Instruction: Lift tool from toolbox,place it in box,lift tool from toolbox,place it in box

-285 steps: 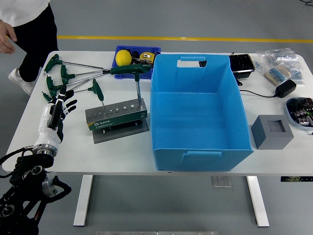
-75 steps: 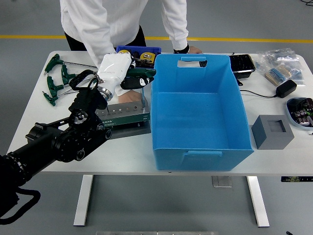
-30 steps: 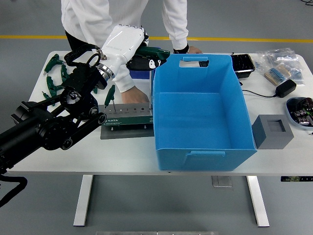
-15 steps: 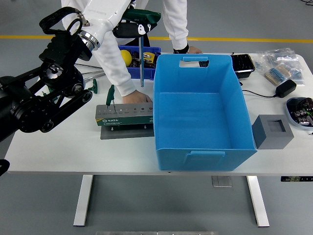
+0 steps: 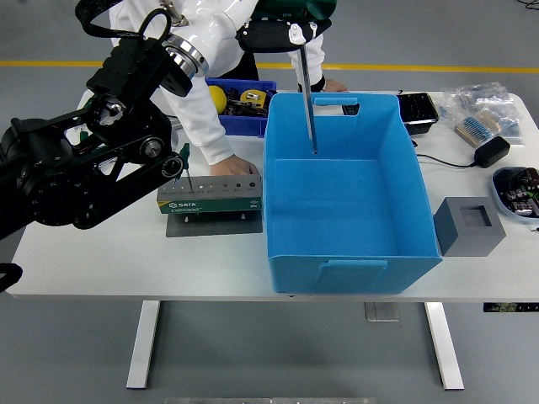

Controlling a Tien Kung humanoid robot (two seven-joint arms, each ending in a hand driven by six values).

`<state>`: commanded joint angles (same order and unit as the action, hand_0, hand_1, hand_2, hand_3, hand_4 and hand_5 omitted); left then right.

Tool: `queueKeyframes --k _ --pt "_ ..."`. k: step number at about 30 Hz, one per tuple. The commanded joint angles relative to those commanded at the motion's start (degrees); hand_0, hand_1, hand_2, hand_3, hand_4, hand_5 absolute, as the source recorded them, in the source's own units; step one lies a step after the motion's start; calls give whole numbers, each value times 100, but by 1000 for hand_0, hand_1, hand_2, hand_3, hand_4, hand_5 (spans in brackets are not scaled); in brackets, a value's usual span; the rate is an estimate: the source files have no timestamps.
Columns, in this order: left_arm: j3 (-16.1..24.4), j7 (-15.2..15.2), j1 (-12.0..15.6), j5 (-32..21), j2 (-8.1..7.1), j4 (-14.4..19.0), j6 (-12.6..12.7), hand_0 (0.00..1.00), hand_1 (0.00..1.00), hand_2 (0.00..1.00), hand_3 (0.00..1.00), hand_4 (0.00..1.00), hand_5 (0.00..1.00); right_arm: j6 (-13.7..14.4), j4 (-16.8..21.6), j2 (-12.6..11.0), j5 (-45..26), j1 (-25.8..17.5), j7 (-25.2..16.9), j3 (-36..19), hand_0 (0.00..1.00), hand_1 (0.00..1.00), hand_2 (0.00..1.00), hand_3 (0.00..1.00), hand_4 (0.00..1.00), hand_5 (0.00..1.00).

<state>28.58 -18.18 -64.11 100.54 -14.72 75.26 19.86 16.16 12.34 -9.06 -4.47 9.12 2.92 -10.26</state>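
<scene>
Head view: left hand (image 5: 274, 29) is up at the top edge, fingers wrapped around the green handle of the T-handle tool (image 5: 308, 93) — shaft hangs straight down, tip already past the rim and inside the blue box (image 5: 341, 240), near its back wall. Right arm isn't in view.

Toolbox (image 5: 210, 199) sits on the desk (image 5: 101, 261) just left of the box, one small green tool (image 5: 184, 164) standing in it. A person's hand (image 5: 236, 168) is pressed on the toolbox's back edge, seemingly steadying it.

My read — the step is the drop into the box:
- lower the tool further before letting go; released from this height the tip likely hits the floor and the tool tips against a wall
- shift a bit toward box centre so the handle clears the back rim and its cut-out
- keep the shaft vertical on the way down, then open the fingers fully — a partial release could snag the T-bar
- watch the forearm, it passes close over the person's arm
</scene>
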Motion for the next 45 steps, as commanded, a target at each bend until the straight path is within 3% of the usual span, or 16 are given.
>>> queueKeyframes --k 3,13,15,16,18,22,23,25,28,29,32,34,35,40,41,45 --pt "-501 153 -103 -299 248 -224 181 32 2 76 39 823 676 -13 3 -7 9 14 3 0 685 707 748 588 838 766" --pt "-1494 509 -171 -713 729 -741 237 44 2 87 84 837 670 -35 11 -36 67 64 10 -10 686 704 748 589 837 764" --pt "-1711 646 -184 -854 821 -883 156 44 2 87 84 837 670 -34 11 -36 89 70 18 -28 686 704 748 589 837 764" --pt "-1792 708 -190 -933 862 -946 126 157 106 174 206 867 669 -35 11 -36 103 74 23 -36 686 704 748 587 838 764" --pt "-1913 898 -199 -1110 953 -1095 26 157 106 174 206 867 669 -35 14 -40 137 88 35 -51 686 704 748 587 838 764" --pt "-2075 1367 -271 -1542 1176 -1504 -408 157 106 174 206 867 669 -33 23 -50 269 121 67 -118 686 704 748 587 838 764" --pt "-2107 1465 -293 -1652 1230 -1619 -476 186 139 232 314 917 659 -34 25 -54 324 126 80 -145 685 705 748 587 838 763" --pt "-2144 1681 -344 -1841 1339 -1858 -537 186 139 232 314 917 659 -38 30 -63 395 134 95 -177 685 705 748 587 838 763" --pt "-2093 2110 -437 -2141 1472 -2203 -708 186 139 232 314 917 659 -42 40 -79 466 155 113 -215 685 705 748 587 838 763" --pt "-2024 2312 -482 -2280 1472 -2329 -824 277 386 493 480 934 630 -46 42 -87 548 167 135 -258 685 705 748 587 838 763" --pt "-1803 2871 -593 -2494 1472 -2529 -961 277 386 493 480 934 630 -63 46 -113 745 187 178 -348 685 705 748 587 838 763" --pt "-1629 3126 -641 -2451 1472 -2555 -893 277 386 493 480 934 630 -65 48 -122 800 186 188 -378 685 705 748 587 838 763" --pt "-1539 3203 -652 -2422 1472 -2557 -850 504 603 699 573 970 630 -65 48 -124 814 186 190 -384 686 701 747 589 838 763" --pt "-981 3398 -624 -2330 1472 -2577 -633 504 603 699 573 970 630 -57 52 -131 872 183 200 -413 686 701 747 589 838 763" --pt "-900 3405 -603 -2333 1472 -2566 -614 587 664 775 631 986 637 -57 53 -129 861 178 198 -408 685 700 747 590 839 764" --pt "-557 3214 -441 -2027 1456 -2300 -674 587 664 775 631 986 637 -57 49 -112 807 148 188 -387 685 700 747 590 839 764"
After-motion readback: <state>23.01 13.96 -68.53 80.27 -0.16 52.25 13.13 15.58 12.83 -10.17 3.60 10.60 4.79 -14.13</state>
